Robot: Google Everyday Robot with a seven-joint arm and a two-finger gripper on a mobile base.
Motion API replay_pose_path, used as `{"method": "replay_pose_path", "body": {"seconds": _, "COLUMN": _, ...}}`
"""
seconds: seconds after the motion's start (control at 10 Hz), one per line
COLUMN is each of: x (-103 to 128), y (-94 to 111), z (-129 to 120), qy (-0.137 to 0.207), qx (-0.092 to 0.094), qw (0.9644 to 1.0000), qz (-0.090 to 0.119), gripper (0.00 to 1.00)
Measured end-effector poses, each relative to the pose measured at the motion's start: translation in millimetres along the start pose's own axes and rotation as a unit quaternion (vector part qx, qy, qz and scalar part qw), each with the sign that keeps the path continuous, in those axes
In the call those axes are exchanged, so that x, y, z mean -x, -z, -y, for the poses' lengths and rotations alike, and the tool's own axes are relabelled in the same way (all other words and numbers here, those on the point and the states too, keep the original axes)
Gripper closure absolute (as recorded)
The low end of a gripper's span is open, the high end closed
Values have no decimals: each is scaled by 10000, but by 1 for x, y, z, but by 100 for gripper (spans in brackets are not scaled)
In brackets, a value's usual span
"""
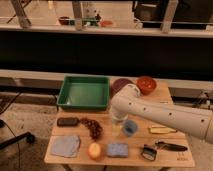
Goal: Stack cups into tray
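The green tray [64,93] stands at the back left of the wooden table and looks empty. The light-blue cup [131,127] stands upright at the table's middle, in front of the tray's right corner. My white arm reaches in from the right, and the gripper [116,124] hangs down just left of the blue cup, close beside it. I cannot make out the steel cup; the gripper and arm cover the spot where it may stand.
A purple bowl [119,84] and an orange-red bowl [146,84] sit at the back right. A black block [67,121], grapes [93,128], a blue cloth [65,146], an orange fruit [94,150], a blue sponge [117,149], a yellow item [161,130] and a black tool [162,147] lie in front.
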Motion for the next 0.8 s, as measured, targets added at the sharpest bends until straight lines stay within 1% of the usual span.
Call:
{"method": "replay_pose_path", "body": {"seconds": 0.3, "x": -5, "y": -8, "z": 10, "qy": -28, "qx": -30, "qw": 10000, "qz": -47, "gripper": 20}}
{"method": "replay_pose_path", "body": {"seconds": 0.8, "x": -22, "y": -17, "z": 15, "qy": -128, "qx": -21, "qw": 9998, "qz": -132, "gripper": 20}}
